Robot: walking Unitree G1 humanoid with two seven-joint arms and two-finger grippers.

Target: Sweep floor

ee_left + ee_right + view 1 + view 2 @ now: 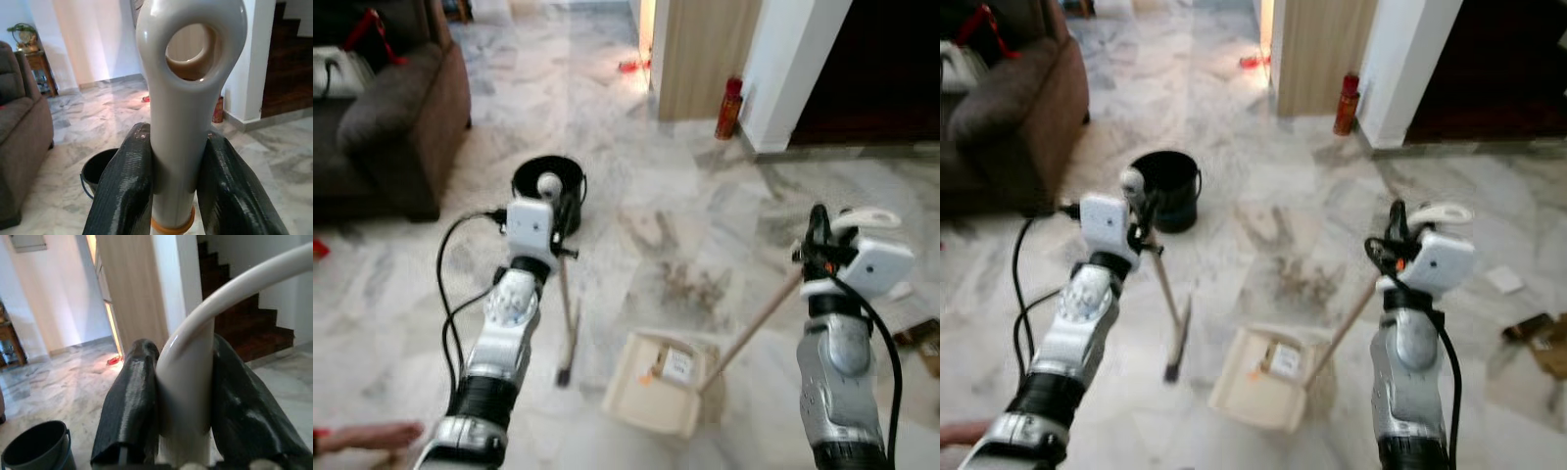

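From the left eye view, a cream plastic dustpan [658, 384] sits on the grey-veined marble floor [705, 196], and everything here is placed against it. A patch of brown dirt and debris [690, 284] lies just beyond the dustpan, toward the black plastic bucket [548, 186] farther off. The left gripper [551, 211] holds up a thin broom with a tan stick and dark head [568, 323]; its head rests on the floor just left of the dustpan, so the dirt lies beyond and to the right of the head. The right eye view shows the right gripper [1400, 240] holding the dustpan's long tan handle [1342, 328], which slants up and rightward from the pan. In the left wrist view, two black fingers [122, 191] clamp the broom's white looped grip. In the right wrist view, black fingers [132, 406] squeeze the dustpan handle's white curved top. The left arm probably needs to draw the dirt back toward the pan's mouth.
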